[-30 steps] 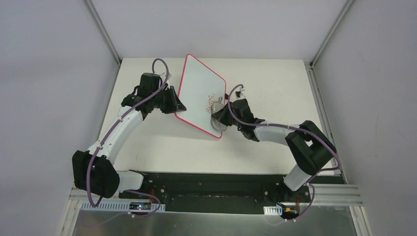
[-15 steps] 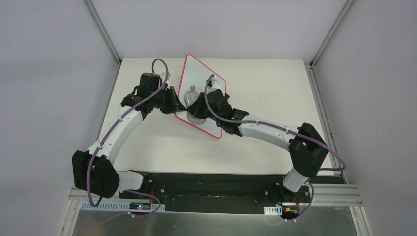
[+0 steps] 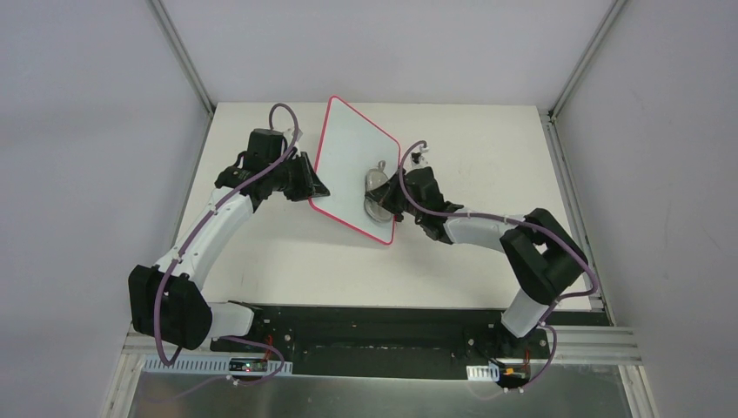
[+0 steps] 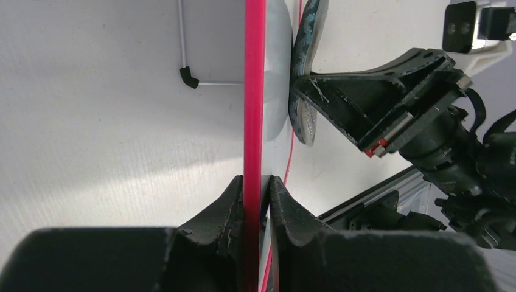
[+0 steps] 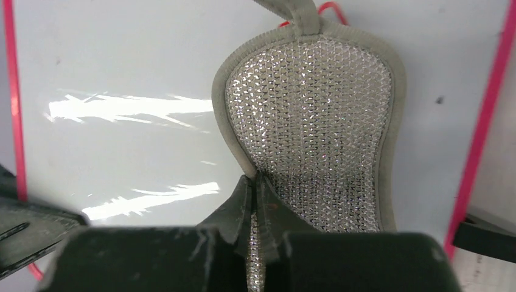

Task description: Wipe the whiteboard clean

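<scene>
Whiteboard [image 3: 346,152] sits upper centre of the top view, raised off the worktop [image 3: 496,148] and tilted. Its lower-left frame edge is hidden behind the left pincer [image 4: 256,182]. Left wrist view shows the board edge-on, only the pink frame and a narrow strip of the face visible, with both fingers clamped on it. A thin wire leg with a black tip [image 4: 189,77] sticks out on the board's left side, partly cut off at the top.

Right pincer [image 5: 256,182] grips the narrow middle of a silvery mesh scrubbing pad [image 5: 310,103], which lies flat on the board face. The pad's bottom is hidden by the fingers and its loop is cut off at the frame top. A scrap of red peeks out beside the loop; can't tell if it's ink. Glare streaks cover the left of the board there.

The board's top corner lines up with the worktop's back edge. Bare worktop shows lower centre and upper right of the top view.
</scene>
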Motion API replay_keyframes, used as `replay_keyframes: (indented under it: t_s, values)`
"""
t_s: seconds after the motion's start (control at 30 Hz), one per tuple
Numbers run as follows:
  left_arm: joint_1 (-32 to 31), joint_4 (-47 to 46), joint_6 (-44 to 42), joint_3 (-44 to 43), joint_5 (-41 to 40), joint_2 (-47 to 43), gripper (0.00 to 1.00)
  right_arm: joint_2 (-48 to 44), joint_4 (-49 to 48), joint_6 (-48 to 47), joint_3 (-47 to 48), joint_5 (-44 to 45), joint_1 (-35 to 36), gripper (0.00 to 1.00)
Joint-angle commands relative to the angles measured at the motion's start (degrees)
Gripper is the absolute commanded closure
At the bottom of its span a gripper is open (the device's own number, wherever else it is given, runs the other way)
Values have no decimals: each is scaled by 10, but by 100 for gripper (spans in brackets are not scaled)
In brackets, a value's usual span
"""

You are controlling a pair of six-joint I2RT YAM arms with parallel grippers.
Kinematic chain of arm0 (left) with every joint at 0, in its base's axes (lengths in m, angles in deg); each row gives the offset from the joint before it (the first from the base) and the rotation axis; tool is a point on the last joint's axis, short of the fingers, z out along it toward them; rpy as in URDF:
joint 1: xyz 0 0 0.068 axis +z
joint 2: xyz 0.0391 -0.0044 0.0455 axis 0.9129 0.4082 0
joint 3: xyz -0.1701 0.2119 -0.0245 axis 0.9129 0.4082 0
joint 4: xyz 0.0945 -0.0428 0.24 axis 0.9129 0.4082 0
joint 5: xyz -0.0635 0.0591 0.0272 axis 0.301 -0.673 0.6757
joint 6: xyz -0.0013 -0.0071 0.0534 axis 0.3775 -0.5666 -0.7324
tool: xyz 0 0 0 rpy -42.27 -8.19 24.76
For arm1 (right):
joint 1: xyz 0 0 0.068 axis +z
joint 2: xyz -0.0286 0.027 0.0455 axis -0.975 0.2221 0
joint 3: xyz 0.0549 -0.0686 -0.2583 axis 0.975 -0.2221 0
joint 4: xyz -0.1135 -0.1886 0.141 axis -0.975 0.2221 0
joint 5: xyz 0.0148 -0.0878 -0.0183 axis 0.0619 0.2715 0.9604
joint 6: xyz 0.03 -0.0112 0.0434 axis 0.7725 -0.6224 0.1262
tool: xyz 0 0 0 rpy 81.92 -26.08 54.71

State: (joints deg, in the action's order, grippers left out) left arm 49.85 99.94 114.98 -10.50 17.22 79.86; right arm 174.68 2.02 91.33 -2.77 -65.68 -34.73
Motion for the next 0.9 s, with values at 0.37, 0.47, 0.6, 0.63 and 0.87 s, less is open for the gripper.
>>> replay_keyframes:
  t_s: [0.37,0.47,0.6,0.63,0.87]
  values:
    - [-17,23,-16,3,-11,18,100,43,160,-52,170,2,102,100]
    - [-17,23,-16,3,-13,18,100,39,150,-57,187,-2,105,100]
    - [-17,23,-16,1,-11,18,100,43,130,-41,154,-3,77,100]
    - [-17,23,-16,2,-10,19,100,48,122,-33,138,-7,66,100]
    - [-17,23,-16,1,-10,16,100,82,31,33,-11,-36,-31,100]
